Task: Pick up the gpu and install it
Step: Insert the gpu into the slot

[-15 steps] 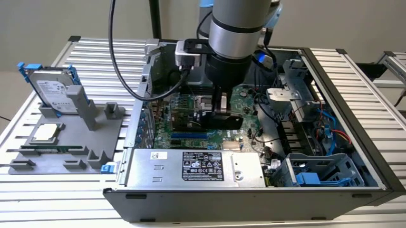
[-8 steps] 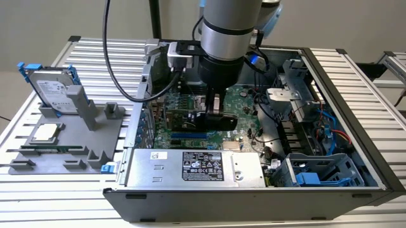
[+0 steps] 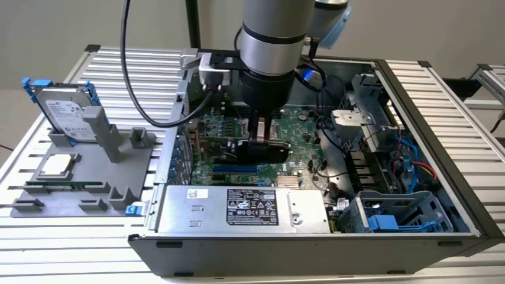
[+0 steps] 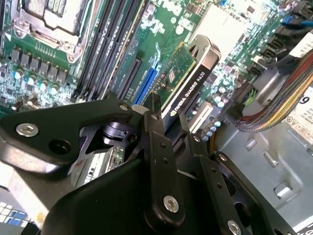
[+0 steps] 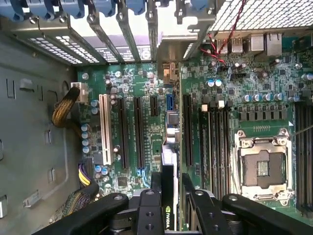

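Note:
My gripper (image 3: 264, 137) reaches down into the open computer case (image 3: 442, 136) and is shut on the gpu (image 3: 254, 151). The card stands on edge low over the green motherboard (image 3: 225, 127). In the second wrist view the gpu (image 4: 190, 73) shows its black cooler edge and green board, pinched between the fingers of the gripper (image 4: 168, 117), beside a blue slot (image 4: 146, 81). In the first wrist view the gpu (image 5: 168, 159) runs away from the gripper (image 5: 171, 180) toward the rear bracket openings (image 5: 161, 29), between long black slots (image 5: 138, 132).
A grey holder (image 3: 87, 177) at the exterior view's left carries a hard drive (image 3: 67, 112), a processor chip (image 3: 57, 165) and a memory stick (image 3: 59, 184). The power supply (image 3: 236, 207), a drive cage (image 3: 394, 216), cable bundles (image 4: 274, 103) and the processor socket (image 5: 264, 166) surround the card.

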{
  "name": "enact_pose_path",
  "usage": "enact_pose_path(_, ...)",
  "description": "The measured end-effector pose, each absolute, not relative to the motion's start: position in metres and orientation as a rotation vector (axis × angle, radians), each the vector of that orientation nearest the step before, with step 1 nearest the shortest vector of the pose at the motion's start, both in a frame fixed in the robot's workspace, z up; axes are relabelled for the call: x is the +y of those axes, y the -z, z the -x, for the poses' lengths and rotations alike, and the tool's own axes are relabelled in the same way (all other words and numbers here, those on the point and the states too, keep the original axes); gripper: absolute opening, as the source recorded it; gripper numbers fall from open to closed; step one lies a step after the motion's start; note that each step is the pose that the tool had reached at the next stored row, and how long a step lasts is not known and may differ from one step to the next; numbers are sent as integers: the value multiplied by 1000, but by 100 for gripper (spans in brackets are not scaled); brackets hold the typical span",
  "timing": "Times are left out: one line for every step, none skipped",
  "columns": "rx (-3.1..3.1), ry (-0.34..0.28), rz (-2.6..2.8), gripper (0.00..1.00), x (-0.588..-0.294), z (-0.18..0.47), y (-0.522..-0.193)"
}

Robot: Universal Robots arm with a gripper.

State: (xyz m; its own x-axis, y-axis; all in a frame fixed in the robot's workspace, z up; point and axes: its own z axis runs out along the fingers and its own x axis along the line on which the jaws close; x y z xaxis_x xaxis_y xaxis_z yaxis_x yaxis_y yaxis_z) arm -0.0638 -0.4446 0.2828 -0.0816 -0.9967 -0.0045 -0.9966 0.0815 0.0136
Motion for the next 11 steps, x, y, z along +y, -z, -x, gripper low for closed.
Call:
enact_pose_path(-2306, 21, -2125, 0, -445, 66, -283)
enact_pose_path(-2306, 20, -2125, 0, -445, 67, -283)
enact_pose_path(-2305, 20, -2125, 0, -445, 69, -283)
enact_pose_path(-2305, 20, -2125, 0, -445, 70, -283)
enact_pose_path(-2305, 20, -2125, 0, -445, 71, -282)
enact_pose_path(-2305, 20, -2125, 0, -445, 72, -282)
enact_pose_path(-2305, 20, -2125, 0, -445, 73, -282)
enact_pose_path(-2305, 20, -2125, 0, -445, 73, -282)
enact_pose_path(-2305, 21, -2125, 0, -445, 74, -282)
enact_pose_path(-2305, 20, -2126, 0, -445, 74, -282)
enact_pose_path(-2305, 20, -2126, 0, -445, 74, -282)
